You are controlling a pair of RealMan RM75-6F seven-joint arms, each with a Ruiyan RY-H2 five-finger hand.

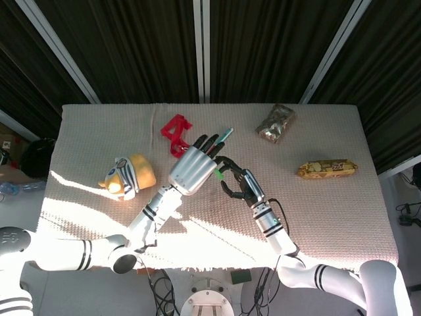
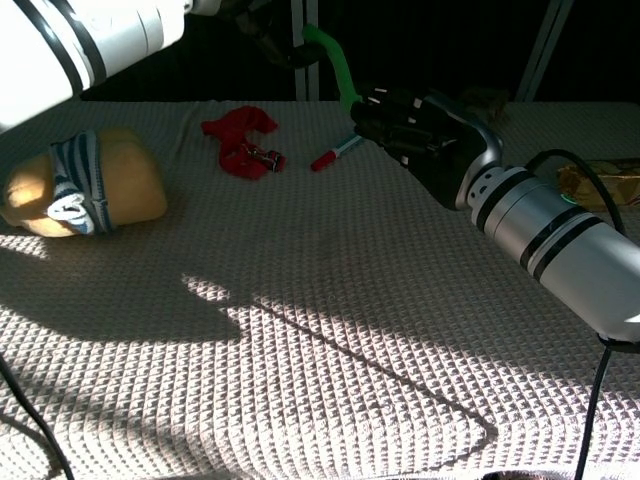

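Observation:
A curved green strip [image 2: 332, 60] hangs in the air between my two hands above the middle of the table. My right hand [image 2: 425, 128] has its fingers curled around the strip's lower end; in the head view this hand [image 1: 238, 184] sits just right of a green bit [image 1: 217, 174]. My left hand [image 1: 193, 170] hovers over the same spot with its dark fingers stretched forward. Its fingertips [image 2: 282, 40] touch the strip's upper end, but a grip is not visible. On the cloth below lies a marker [image 2: 335, 152] with a red cap.
A red clip-like thing [image 1: 175, 134] lies behind the hands, and a yellow plush toy [image 1: 128, 175] sits at the left. A crinkled snack bag [image 1: 276, 123] and a yellow-brown packet [image 1: 327, 169] lie at the right on the woven cloth [image 1: 342, 217].

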